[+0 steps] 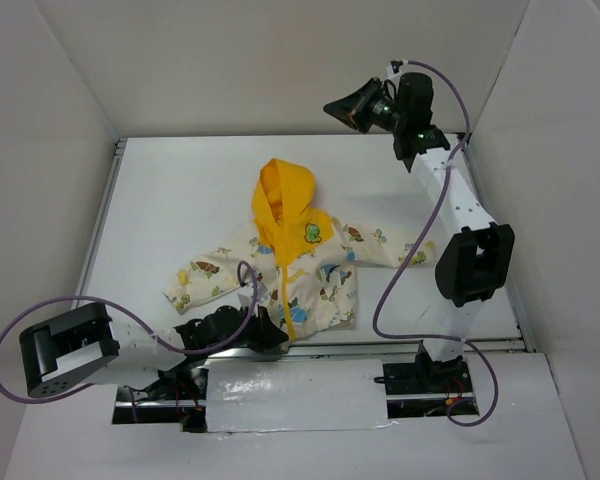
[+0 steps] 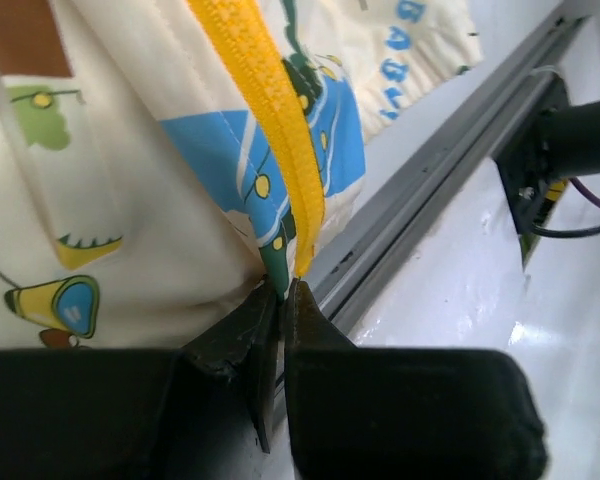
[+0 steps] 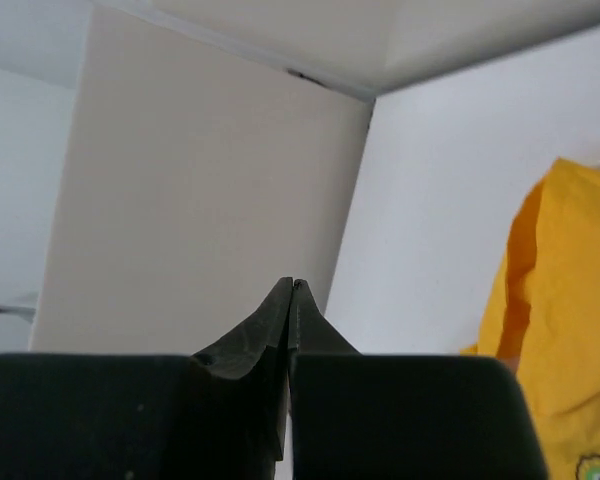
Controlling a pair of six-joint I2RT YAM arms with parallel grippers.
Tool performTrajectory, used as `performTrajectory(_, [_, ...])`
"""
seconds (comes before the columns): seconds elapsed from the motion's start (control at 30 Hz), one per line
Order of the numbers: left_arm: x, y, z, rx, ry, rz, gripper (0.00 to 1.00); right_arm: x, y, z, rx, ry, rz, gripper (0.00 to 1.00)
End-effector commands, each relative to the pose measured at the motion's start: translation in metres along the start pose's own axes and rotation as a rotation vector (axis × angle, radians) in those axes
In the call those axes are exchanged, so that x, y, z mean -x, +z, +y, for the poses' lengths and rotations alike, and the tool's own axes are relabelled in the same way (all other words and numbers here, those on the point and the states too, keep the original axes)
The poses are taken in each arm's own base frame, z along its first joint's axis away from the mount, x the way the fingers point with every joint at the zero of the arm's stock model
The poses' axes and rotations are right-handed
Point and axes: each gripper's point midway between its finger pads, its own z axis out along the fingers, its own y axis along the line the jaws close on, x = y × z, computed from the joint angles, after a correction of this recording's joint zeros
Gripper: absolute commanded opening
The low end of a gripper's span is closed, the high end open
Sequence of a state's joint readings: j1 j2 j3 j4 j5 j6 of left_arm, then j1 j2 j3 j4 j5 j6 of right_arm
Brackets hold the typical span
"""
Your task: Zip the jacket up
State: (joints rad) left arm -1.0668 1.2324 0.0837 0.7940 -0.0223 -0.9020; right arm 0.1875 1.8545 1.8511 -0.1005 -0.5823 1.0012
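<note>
The jacket (image 1: 280, 265) lies flat mid-table (image 1: 170, 190), hood toward the far edge and hem near the front edge, where the left claw (image 2: 285, 292) is pinched tight on the bottom end of the yellow zipper (image 2: 270, 110), while the right claw (image 1: 342, 107), closed on nothing, hangs high above the far right side.

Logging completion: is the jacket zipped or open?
Zipped, at least low down: the jacket has its zipper as one meshed band to the hem. Near the hood: cannot tell.
</note>
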Motion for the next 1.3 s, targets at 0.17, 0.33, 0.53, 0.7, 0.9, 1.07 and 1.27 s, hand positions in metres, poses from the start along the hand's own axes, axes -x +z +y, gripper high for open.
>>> performTrajectory(0.17, [0.022,-0.004,0.011,0.179,-0.030,-0.036,0.77,-0.065,-0.001,-0.060,-0.021,-0.042,0.088,0.13])
performTrajectory(0.33, [0.069,-0.029,0.002,0.275,0.008,-0.153,0.99,-0.079,-0.046,-0.051,-0.090,-0.121,0.045,0.58])
performTrajectory(0.53, [0.158,-0.094,0.007,0.551,-0.012,-0.358,0.99,-0.111,-0.124,-0.022,-0.226,-0.326,-0.012,1.00])
performTrajectory(0.7, [0.226,-0.169,0.049,0.917,-0.115,-0.438,0.99,-0.139,-0.208,0.006,-0.283,-0.406,-0.075,1.00])
performTrajectory(0.9, [0.249,-0.241,0.090,1.140,-0.323,-0.535,0.99,-0.135,-0.308,-0.001,-0.434,-0.440,-0.236,1.00])
performTrajectory(1.07, [0.258,-0.320,0.061,1.243,-0.247,-0.705,1.00,-0.136,-0.374,0.003,-0.486,-0.491,-0.327,1.00])
performTrajectory(1.27, [0.237,-0.365,0.038,1.240,-0.186,-0.781,1.00,-0.138,-0.419,-0.006,-0.557,-0.533,-0.379,1.00])
